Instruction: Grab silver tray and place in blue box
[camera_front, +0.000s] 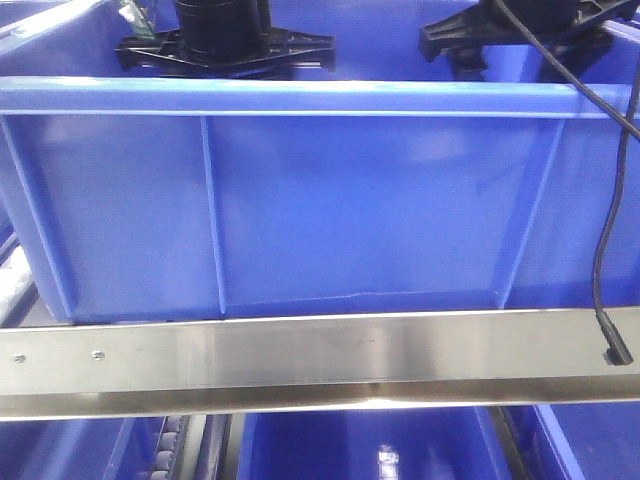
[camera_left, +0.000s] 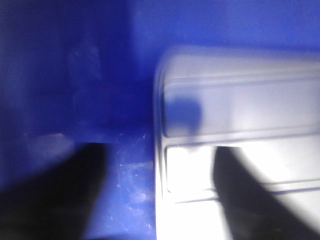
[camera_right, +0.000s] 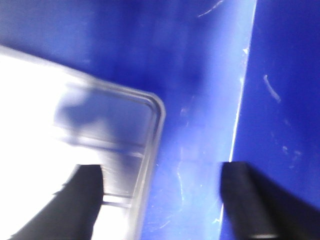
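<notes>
The silver tray lies flat on the floor of the blue box; its ridges and raised rim show. In the left wrist view my left gripper is open, its fingers standing either side of the tray's left rim, one over the tray and one over the blue floor. In the right wrist view my right gripper is open too, astride the rim beside the silver tray's rounded corner. From the front, both arms reach down into the box, whose wall hides the tray and fingers.
A steel rail runs across in front of the box. A black cable hangs at the right and its end dangles loose in front of the rail. More blue crates and rollers sit below. The box's inner wall is close beside the right gripper.
</notes>
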